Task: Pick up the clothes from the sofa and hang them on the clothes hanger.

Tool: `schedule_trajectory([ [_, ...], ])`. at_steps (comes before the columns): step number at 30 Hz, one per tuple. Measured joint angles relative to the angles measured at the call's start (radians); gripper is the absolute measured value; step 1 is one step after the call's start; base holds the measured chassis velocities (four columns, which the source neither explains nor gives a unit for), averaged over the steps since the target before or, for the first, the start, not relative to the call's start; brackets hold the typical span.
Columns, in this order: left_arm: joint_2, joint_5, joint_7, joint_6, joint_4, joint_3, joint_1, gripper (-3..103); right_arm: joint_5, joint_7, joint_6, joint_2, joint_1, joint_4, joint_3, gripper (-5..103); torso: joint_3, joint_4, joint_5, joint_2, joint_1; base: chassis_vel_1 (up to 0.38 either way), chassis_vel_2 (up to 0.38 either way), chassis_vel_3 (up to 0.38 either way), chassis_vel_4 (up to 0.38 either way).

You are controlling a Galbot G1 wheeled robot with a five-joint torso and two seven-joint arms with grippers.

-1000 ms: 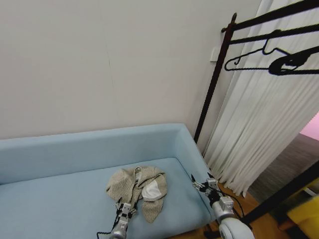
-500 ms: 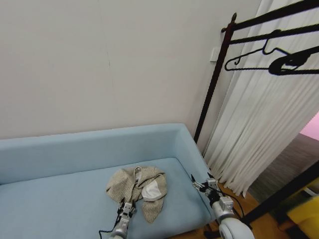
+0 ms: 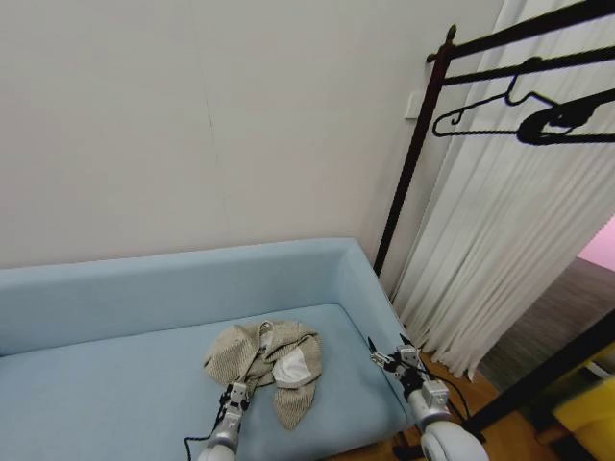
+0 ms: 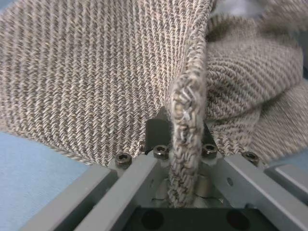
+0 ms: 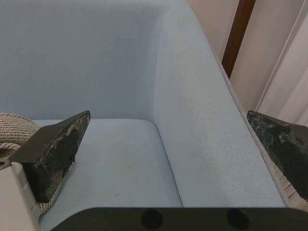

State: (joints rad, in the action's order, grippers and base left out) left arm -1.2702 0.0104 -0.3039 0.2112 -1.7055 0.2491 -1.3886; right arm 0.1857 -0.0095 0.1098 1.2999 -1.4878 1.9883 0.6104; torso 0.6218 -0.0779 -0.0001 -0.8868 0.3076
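Lying in a crumpled heap on the seat of the sofa (image 3: 144, 288), the clothes (image 3: 261, 351) are one beige knit garment with a pale lining patch turned up on its right side. Position: right half of the seat, near the backrest, apart from the front edge and from the right armrest.

Left gripper (image 3: 235, 396) sits at the heap's front edge, low over the seat. In the left wrist view a thick rolled hem of the knit runs straight down the gap between the jaws. The jaws are drawn in narrow, no wider than that hem, with one dark pad (image 4: 155, 137) pressed against its side — the hem is pinched. The rest of the fabric spreads out beyond the fingertips, draped to both sides, with bare blue seat showing at one side.

Right gripper (image 3: 388, 353) hangs over the front right corner of the seat, just beside the armrest, well apart from the garment. Jaws spread wide, nothing between them; the right wrist view looks between the two dark pads (image 5: 53, 154) at bare cushion and armrest, with a bit of knit at the frame edge.

Beyond the sofa's right end stands the dark clothes rack (image 3: 413, 154) — a black hanger (image 3: 567, 120) is hooked on its rail, in front of a white curtain (image 3: 500, 250).
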Motion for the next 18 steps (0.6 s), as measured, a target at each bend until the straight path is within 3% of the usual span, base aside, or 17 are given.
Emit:
schedule_trajectory([
  [10, 0.027, -0.083, 0.005, 0.020, -0.110, 0.098, -0.017, 2, -0.002, -0.009, -0.017, 0.009, 0.002, -0.009, 0.004, 100, 0.000, 0.0000, 0.0001, 0.000, 0.000, 0.000, 0.000, 0.000, 0.000],
  [18, 0.025, -0.151, -0.007, 0.025, -0.116, 0.197, -0.035, 2, -0.007, -0.015, -0.021, 0.013, 0.012, -0.014, 0.002, 100, 0.000, 0.0000, 0.0000, 0.000, 0.000, 0.000, 0.000, 0.000, 0.000],
])
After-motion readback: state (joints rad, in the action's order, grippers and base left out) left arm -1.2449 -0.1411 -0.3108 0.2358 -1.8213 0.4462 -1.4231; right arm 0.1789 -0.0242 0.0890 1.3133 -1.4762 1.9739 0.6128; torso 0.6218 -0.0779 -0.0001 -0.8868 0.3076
